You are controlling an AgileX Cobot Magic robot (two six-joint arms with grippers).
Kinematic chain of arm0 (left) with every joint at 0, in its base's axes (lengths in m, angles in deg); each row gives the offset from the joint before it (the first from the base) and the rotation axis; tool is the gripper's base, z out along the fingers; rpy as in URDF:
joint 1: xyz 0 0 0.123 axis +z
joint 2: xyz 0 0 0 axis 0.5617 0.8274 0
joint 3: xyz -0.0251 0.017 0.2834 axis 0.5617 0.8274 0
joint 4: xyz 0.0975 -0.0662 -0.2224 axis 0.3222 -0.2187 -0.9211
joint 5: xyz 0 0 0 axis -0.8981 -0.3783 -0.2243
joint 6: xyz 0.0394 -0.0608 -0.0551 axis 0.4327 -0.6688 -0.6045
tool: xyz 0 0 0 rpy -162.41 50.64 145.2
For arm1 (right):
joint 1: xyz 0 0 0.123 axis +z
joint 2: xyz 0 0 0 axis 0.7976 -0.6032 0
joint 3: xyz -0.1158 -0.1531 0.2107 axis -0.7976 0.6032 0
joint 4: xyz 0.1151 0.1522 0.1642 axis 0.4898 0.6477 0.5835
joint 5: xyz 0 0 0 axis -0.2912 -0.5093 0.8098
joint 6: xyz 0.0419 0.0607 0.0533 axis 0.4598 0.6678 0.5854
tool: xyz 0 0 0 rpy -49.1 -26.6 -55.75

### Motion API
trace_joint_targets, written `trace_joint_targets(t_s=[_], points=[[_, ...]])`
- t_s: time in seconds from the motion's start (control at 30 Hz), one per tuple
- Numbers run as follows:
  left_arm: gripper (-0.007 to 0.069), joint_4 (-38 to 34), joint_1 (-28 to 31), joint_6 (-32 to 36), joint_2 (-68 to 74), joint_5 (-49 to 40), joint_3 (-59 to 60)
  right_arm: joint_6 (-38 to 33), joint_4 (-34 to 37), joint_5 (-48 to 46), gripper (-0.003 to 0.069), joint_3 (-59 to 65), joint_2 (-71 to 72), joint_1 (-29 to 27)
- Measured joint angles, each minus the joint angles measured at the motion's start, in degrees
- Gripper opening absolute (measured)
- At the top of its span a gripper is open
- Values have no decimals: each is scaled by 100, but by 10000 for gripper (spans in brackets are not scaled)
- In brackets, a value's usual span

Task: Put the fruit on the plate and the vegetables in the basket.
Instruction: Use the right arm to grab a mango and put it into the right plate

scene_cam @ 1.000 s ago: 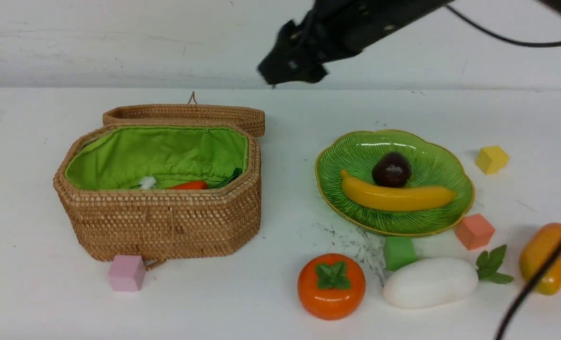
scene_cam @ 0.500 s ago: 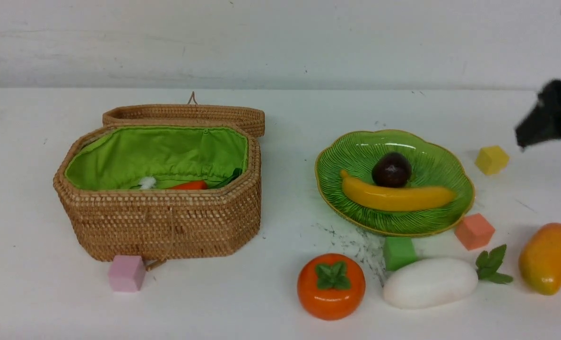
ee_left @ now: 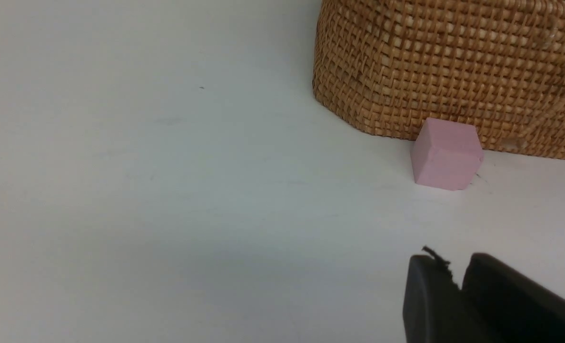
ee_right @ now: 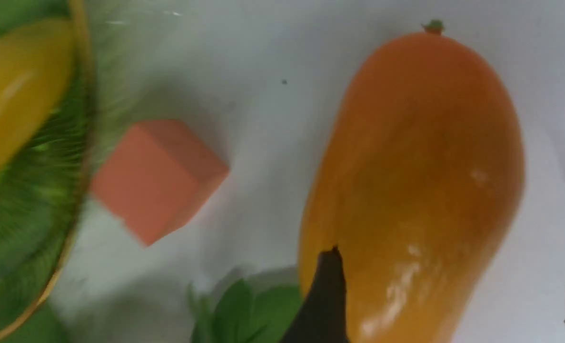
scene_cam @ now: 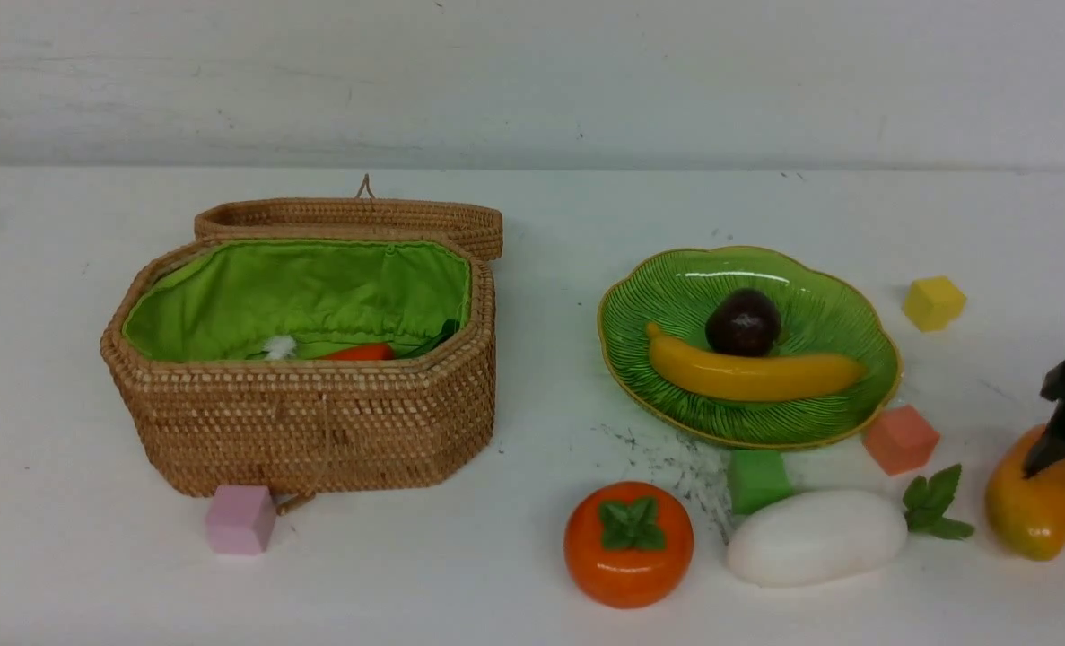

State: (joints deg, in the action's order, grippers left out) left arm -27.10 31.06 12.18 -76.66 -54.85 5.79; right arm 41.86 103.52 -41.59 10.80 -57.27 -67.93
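**Right gripper open around the mango, two fruits on the plate**

At the near edge of the white table (scene_cam: pixel 92 574) lie the persimmon (scene_cam: pixel 629 543) and, just beside it to the right, the white radish (scene_cam: pixel 816 536) with its leaves pointing right. A pink cube (scene_cam: pixel 240 519) stands against the front wall of the basket (scene_cam: pixel 317 431). The left gripper (ee_left: pixel 460 281) hangs low over the table near this cube; its fingers are slightly open and hold nothing.

At the right edge lies the mango (ee_right: pixel 420 143). The right gripper (ee_right: pixel 456 252) is spread wide, with one finger (ee_right: pixel 327 295) on each side of the mango; whether they touch it I cannot tell.

A green cube (scene_cam: pixel 756 480) and an orange cube (scene_cam: pixel 900 440) stand just in front of the plate (scene_cam: pixel 819 305). On the plate lie the banana (scene_cam: pixel 752 375) and, touching it from behind, the dark-purple fruit (scene_cam: pixel 744 321).

The basket is on the left, open, and the pepper (scene_cam: pixel 362 352) lies inside on the green lining. A yellow cube (scene_cam: pixel 933 303) stands to the right of the plate. The lid (scene_cam: pixel 353 220) is folded back behind the basket.
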Motion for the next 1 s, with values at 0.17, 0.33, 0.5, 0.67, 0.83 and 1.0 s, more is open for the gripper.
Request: trace_joint_targets(t_s=[0.17, 0.33, 0.5, 0.67, 0.83, 1.0], points=[[111, 0, 0, 0, 0, 0, 0, 54, 81, 674, 636, -41, -751, -5], [113, 0, 0, 0, 0, 0, 0, 29, 77, 854, 568, -109, -837, -5], [113, 0, 0, 0, 0, 0, 0, -122, 81, 854, 526, -103, -802, -5], [117, 0, 0, 0, 0, 0, 0, -193, 75, 617, 526, -41, -651, -5], [124, 5, 0, 0, 0, 0, 0, -507, 60, 401, 526, -28, -111, 30], [130, 5, 0, 0, 0, 0, 0, -1452, 552, 40, 526, -470, 565, 599]])
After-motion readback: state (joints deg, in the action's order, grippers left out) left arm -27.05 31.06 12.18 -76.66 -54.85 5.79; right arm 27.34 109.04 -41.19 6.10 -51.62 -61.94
